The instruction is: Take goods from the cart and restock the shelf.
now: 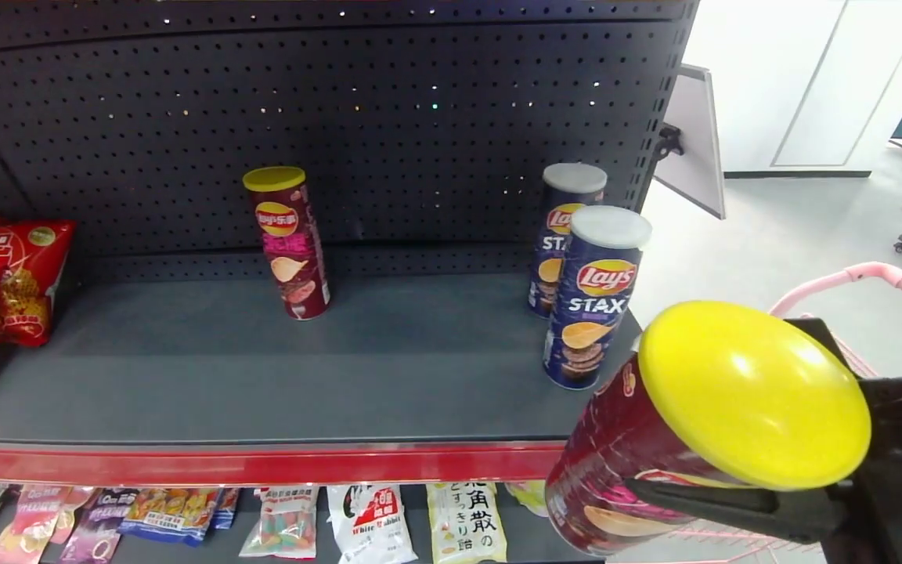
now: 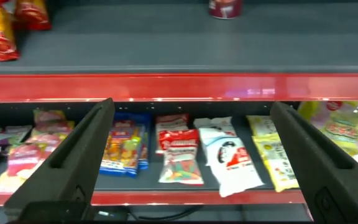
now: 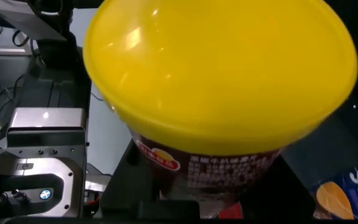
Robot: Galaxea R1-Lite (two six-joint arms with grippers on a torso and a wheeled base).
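Our right gripper (image 1: 721, 442) grips a yellow-lidded chip can (image 1: 615, 446) at the shelf's (image 1: 420, 368) near right; our left gripper (image 2: 191, 106) stands open.

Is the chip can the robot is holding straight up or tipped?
Tipped: the held can leans in the right gripper, yellow lid slanting toward the camera.

My head camera looks forward and down onto the dark grey metal shelf (image 1: 185, 376), and the maroon cardboard chip can with a yellow plastic lid (image 1: 701, 423) looms close at its lower right. My left wrist camera sits lower and faces the shelf's glossy red front strip (image 2: 179, 86) close up, a strip the head view shares. My right wrist camera stares point-blank at that can's lid.
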